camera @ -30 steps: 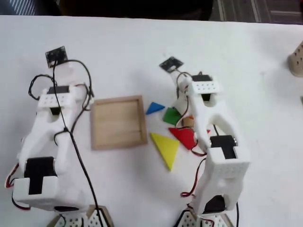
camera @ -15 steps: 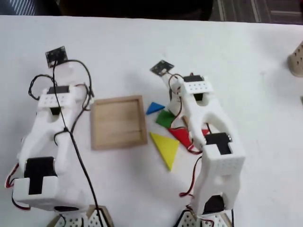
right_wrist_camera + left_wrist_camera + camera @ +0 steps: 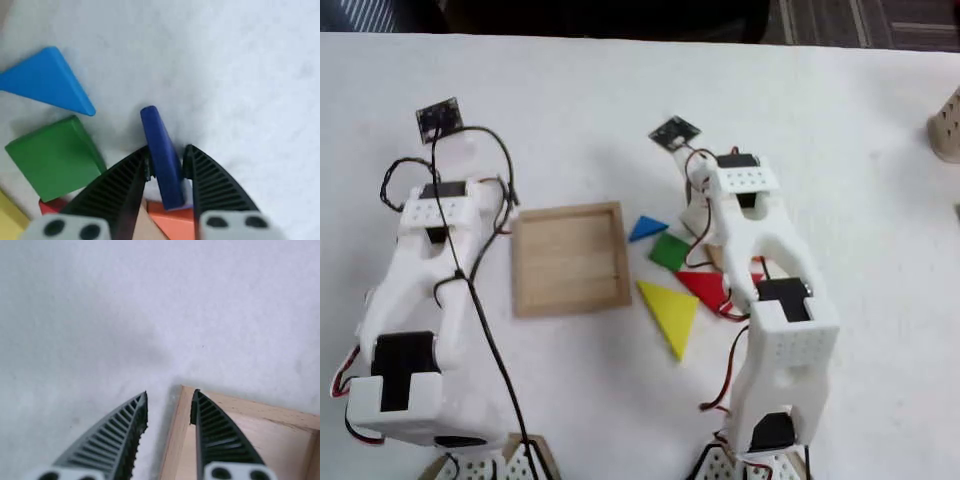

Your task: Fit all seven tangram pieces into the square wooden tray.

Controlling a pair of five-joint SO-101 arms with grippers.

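Note:
The square wooden tray (image 3: 570, 257) lies on the white table with nothing in it. To its right lie a light blue triangle (image 3: 646, 229), a green square (image 3: 669, 251), a red triangle (image 3: 713, 288) and a yellow triangle (image 3: 671, 313). My right gripper (image 3: 166, 159) is shut on a dark blue piece (image 3: 161, 155) held on edge, beside the light blue triangle (image 3: 47, 81) and green square (image 3: 52, 157), with an orange piece (image 3: 172, 225) under it. My left gripper (image 3: 169, 407) is open, straddling the tray's corner (image 3: 184, 392).
A wooden pegged object (image 3: 948, 126) stands at the table's far right edge. Both arms' cables hang beside the tray and the pieces. Bare table lies beyond the tray and in front of the yellow triangle.
The right arm swung left toward the tray and then back right a little. The green square now lies uncovered; the tan object seen beside it earlier still shows in part. The left arm kept still.

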